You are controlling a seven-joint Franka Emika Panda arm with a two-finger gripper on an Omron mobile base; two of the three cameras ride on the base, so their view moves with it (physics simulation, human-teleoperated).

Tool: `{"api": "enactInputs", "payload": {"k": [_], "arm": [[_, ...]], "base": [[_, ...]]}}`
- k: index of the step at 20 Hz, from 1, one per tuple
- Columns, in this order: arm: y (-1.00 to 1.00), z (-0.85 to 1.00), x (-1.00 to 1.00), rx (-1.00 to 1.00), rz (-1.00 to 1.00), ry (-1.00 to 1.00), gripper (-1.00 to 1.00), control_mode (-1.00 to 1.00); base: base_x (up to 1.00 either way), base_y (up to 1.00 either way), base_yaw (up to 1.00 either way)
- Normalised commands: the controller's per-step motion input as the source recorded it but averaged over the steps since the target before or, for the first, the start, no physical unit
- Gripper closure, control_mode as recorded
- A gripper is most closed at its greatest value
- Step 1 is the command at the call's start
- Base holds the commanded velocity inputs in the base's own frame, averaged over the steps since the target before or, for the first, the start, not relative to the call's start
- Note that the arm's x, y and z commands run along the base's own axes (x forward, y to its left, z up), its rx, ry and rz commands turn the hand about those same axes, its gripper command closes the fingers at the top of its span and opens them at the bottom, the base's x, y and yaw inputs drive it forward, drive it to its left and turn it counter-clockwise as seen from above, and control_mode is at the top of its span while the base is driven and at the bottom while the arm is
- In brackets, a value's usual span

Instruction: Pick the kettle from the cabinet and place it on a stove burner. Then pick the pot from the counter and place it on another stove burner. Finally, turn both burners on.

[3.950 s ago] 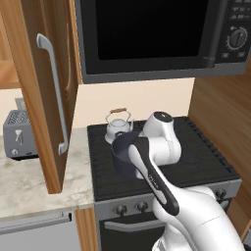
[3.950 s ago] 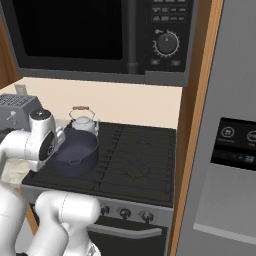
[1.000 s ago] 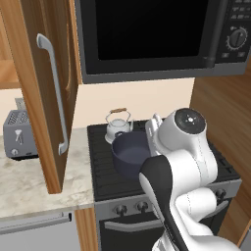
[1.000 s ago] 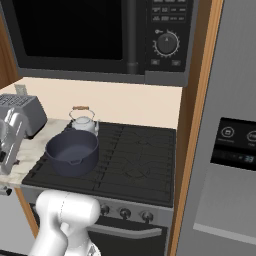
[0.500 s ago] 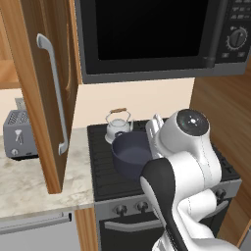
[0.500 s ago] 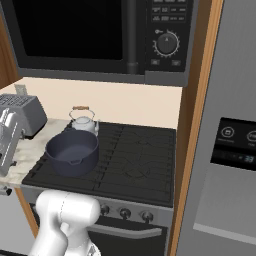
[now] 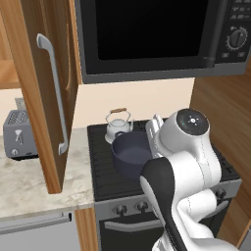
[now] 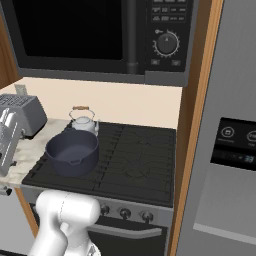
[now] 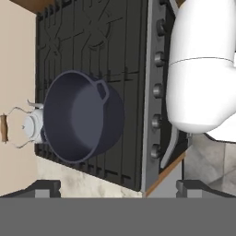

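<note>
Navy pot (image 8: 72, 151) sits on the stove's (image 8: 135, 165) near-left burner, silver kettle (image 8: 83, 121) just behind; the claw's (image 9: 115, 188) fingertips stand apart, released.

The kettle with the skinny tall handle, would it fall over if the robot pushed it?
Probably not easily: the kettle looks squat and wide-bottomed, sitting upright on the stove grate. A push would more likely scrape it along the ridged bars. Its thin arched handle might wobble. It may bump the pot close beside it.
</note>
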Motion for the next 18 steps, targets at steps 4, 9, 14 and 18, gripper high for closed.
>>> {"api": "enactInputs", "payload": {"k": [4, 9, 14, 18], "arm": [[0.0, 0.0, -0.08, 0.0, 0.0, -0.03, -1.0, 1.0], [0.0, 0.0, 0.0, 0.0, 0.0, 0.0, -1.0, 1.0], [0.0, 0.0, 0.0, 0.0, 0.0, 0.0, -1.0, 1.0], [0.0, 0.0, 0.0, 0.0, 0.0, 0.0, -1.0, 1.0]], "base": [[-0.1, 0.0, 0.0], [-0.6, 0.0, -0.04], [-0.51, -0.03, -0.04], [-0.36, -0.2, -0.05]]}}
